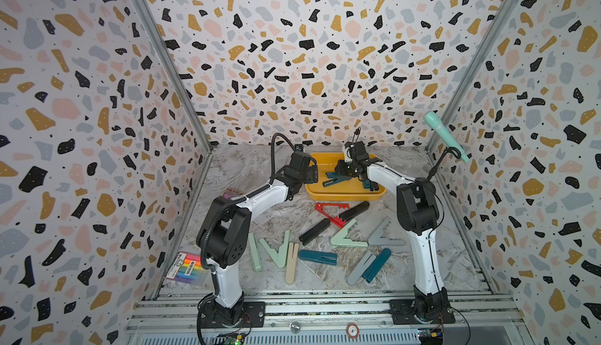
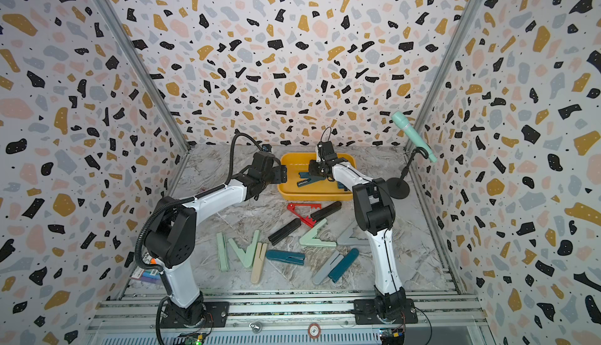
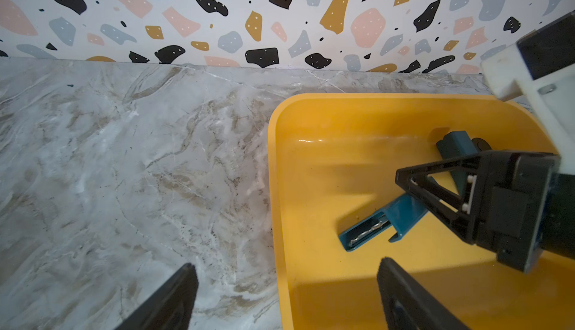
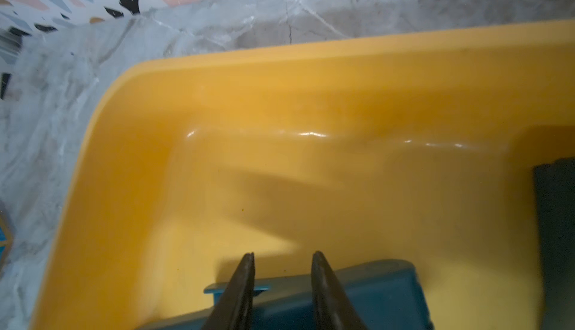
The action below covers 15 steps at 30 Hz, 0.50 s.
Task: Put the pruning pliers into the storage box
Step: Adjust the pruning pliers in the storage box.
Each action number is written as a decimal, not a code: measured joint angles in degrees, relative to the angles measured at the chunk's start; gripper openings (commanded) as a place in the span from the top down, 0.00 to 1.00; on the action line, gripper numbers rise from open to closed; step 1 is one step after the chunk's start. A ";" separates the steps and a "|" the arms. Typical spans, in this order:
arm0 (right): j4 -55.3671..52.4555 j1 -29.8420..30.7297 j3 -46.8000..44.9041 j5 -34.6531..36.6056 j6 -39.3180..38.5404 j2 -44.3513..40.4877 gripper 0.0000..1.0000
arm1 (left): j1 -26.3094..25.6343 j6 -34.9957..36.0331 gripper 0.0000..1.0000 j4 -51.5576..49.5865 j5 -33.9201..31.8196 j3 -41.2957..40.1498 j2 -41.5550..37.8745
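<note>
Only the top views take in the pliers lying loose on the marble table [image 1: 247, 167]. A red pair [image 1: 331, 215] lies nearest the box, and black, mint, grey, beige and teal ones are scattered between the two arms. All of these lie outside the yellow storage box [image 1: 344, 195], which sits toward the far wall.

The left wrist view adds what the top views cannot. A dark teal pruning pliers [image 3: 401, 213] lies spread open on the box floor (a metal spring glints inside one of its arms).

In the right wrist view the right gripper [image 4: 283, 255] has its fingers fairly close together, one on either side of that teal tool. The picture is blurred there, so I cannot tell whether they pinch it.

The left gripper [image 3: 286, 269] is spread wide and holds nothing. It straddles the box's left rim, with one finger over marble and the other over the yellow floor.

Both arms fold at the elbow and reach forward, their forearms converging on the box. The left wrist sits at the box's left end, and the right wrist tips down into the box.
</note>
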 measured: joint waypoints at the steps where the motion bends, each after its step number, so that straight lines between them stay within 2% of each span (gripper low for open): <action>1: -0.46 0.63 -0.13 1.05 -0.81 0.00 0.69 | 0.04 0.00 0.10 0.13 0.00 -0.20 0.00; 15: 5.27 6.05 -15.65 19.32 -6.84 -4.52 0.71 | 0.39 -0.20 0.11 0.59 0.00 -1.53 0.00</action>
